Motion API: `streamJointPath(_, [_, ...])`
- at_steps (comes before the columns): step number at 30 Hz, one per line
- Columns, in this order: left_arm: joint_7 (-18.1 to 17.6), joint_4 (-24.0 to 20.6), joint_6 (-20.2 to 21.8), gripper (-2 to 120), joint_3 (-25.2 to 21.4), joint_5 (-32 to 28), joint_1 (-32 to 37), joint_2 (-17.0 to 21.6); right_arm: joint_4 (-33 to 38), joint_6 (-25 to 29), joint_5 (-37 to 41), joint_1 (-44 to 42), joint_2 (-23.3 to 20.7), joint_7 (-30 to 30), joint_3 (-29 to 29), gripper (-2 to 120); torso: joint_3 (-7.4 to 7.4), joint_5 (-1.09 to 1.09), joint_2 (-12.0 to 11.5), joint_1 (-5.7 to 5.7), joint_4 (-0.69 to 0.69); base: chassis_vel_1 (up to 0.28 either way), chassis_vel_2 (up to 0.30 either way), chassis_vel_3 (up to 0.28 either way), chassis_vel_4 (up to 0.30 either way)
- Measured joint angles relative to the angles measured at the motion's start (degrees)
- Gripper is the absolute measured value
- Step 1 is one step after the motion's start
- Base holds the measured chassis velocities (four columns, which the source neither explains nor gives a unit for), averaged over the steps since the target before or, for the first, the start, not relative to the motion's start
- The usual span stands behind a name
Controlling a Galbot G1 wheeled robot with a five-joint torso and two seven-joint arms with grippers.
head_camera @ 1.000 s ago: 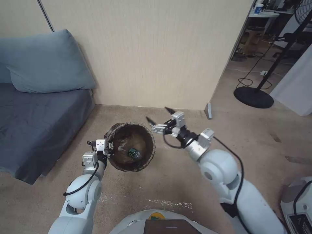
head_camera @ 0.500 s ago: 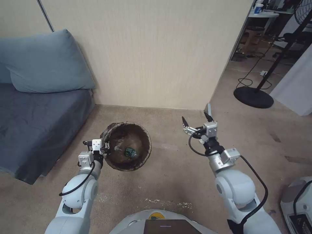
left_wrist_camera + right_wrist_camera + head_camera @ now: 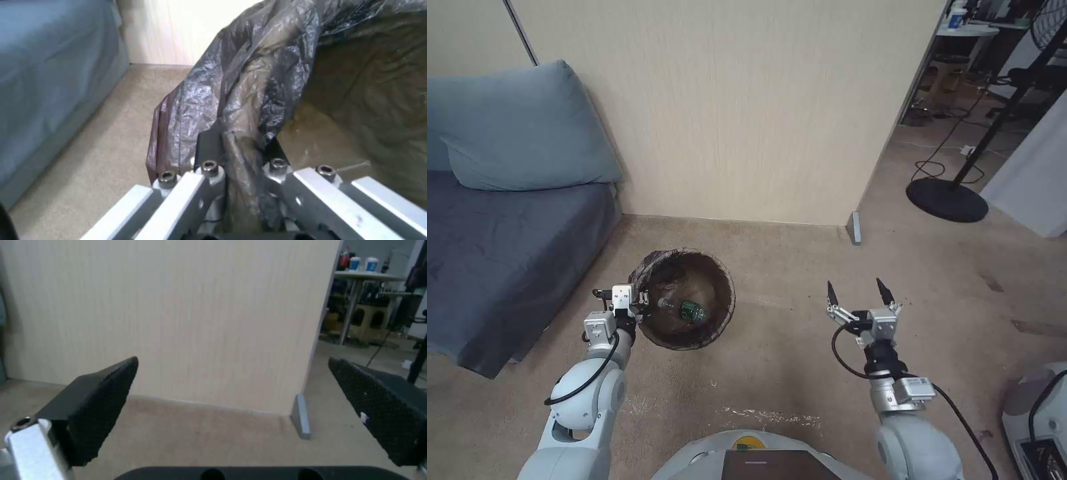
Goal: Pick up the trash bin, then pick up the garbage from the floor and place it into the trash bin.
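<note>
While the left gripper (image 3: pixel 635 308) is clamped on the bag-lined rim of the trash bin (image 3: pixel 720 319), the bin sits tilted over the floor (image 3: pixel 787 373) with a green-labelled bottle (image 3: pixel 687 309) inside. Well right of the bin, the right gripper (image 3: pixel 858 291) hangs spread wide, holding nothing.

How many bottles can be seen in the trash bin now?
1. A bottle with a green label lies at the bottom of the trash bin, whose rim the left gripper grips. More litter might be hidden under the bag's folds.
</note>
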Motion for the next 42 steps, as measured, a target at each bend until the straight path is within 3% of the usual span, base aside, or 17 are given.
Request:
streamJointPath(21, [0.2,-1.0,1.1,3,0.4,0.8,1.2,0.6,2.2,1.5,4.0,-4.7,-0.4,-1.9,4.4,100,0.01,0.0,0.0,0.0,-0.01,0.0,0.0,0.0,0.0])
streamJointPath(42, [1.3,-1.9,0.5,3,0.0,1.0,2.2,0.7,2.9,3.3,4.8,-6.7,0.1,-1.9,4.0,100,0.0,0.0,0.0,0.0,-0.01,0.043,0.045,0.048,0.046])
